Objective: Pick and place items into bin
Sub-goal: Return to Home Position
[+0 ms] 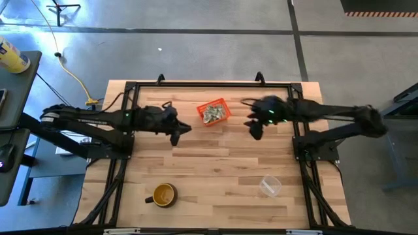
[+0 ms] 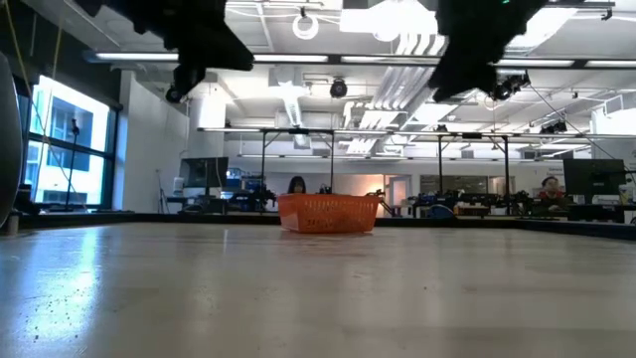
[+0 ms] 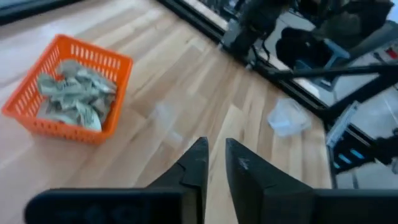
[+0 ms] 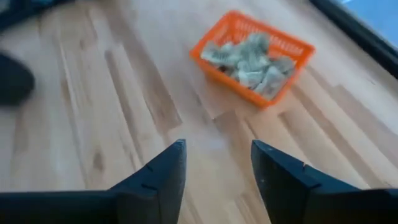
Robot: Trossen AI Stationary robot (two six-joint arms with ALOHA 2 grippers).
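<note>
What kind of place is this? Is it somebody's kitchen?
Probably a robotics lab or workshop, not a kitchen: a pale wooden work table sits on a grey concrete floor, bare white ceiling pipes run overhead, and long benches of equipment fill the back.

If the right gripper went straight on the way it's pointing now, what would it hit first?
Probably bare table: the right gripper angles down at the wood just short of the orange basket. Depth is unclear, so it might reach the basket's near wall instead.
</note>
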